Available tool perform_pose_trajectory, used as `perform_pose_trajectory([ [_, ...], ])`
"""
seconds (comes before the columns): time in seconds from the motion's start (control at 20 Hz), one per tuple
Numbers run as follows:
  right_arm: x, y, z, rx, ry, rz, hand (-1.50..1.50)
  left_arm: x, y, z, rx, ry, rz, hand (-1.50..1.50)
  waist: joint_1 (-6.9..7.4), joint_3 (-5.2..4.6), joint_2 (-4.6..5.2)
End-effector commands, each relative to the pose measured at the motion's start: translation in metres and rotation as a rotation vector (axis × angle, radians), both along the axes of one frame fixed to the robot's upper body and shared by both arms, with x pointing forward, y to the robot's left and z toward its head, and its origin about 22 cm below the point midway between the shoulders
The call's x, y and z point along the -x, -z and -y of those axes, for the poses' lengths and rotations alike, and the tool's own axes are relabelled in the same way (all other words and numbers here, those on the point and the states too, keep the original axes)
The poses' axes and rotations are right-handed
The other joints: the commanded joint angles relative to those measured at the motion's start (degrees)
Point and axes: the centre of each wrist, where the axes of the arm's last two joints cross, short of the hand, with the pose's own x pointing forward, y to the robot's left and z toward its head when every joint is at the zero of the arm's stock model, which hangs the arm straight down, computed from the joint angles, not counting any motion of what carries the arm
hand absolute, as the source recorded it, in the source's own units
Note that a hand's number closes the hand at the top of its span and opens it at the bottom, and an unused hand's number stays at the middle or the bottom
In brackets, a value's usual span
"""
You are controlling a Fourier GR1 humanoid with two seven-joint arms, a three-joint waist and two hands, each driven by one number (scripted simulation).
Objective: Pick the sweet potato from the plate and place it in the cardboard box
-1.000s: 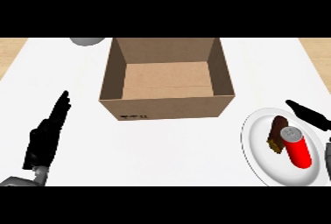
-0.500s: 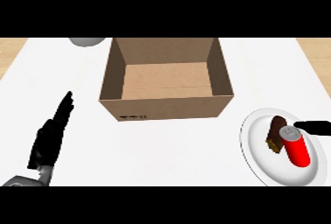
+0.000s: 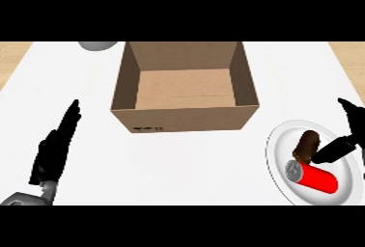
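Note:
A brown sweet potato (image 3: 308, 144) lies on the white plate (image 3: 285, 185) at the right, touching a red can (image 3: 315, 176) just below it. My right hand (image 3: 335, 150) comes in from the right edge; its thumb reaches the sweet potato's right side while its fingers (image 3: 349, 114) stretch up past the plate's rim. The hand is open and holds nothing. The open cardboard box (image 3: 184, 118) stands at the upper middle, and nothing shows inside it. Far to the left, my left hand (image 3: 55, 149) rests open on the counter with straight fingers.
A grey round object (image 3: 98, 45) peeks in at the top edge, left of the box. The white counter (image 3: 178, 169) spreads between the box, the plate and my left hand. A wooden floor shows at the top corners.
My right hand has shifted over the plate's right side: its thumb now lies against the sweet potato, with the fingers raised above the rim. The left hand and box have not moved, but the can has tipped over.

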Motion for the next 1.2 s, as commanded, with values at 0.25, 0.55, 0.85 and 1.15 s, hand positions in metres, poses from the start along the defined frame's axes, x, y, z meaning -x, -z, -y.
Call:
perform_pose_trajectory([
  [0.25, -0.011, -0.001, -0.046, 0.035, 0.089, -0.159, -1.5, 0.004, 0.0, -0.002, 0.004, 0.002, 0.001, 0.0, 0.0, 0.2, 0.12],
  [0.55, -0.017, 0.02, -0.052, 0.045, 0.13, -0.199, -1.5, 0.011, 0.006, 0.0, -0.002, -0.002, 0.004, 0.0, 0.23, 0.21, 0.18],
  [0.85, -0.011, 0.031, -0.049, 0.045, 0.133, -0.205, -1.5, -0.014, -0.008, -0.013, 0.0, -0.01, -0.008, 0.0, -0.34, 0.22, 0.22],
  [1.15, -0.006, 0.047, -0.036, 0.049, 0.131, -0.2, -1.5, 0.0, 0.005, 0.003, -0.007, -0.006, -0.001, 0.0, -0.22, 0.23, 0.19],
])
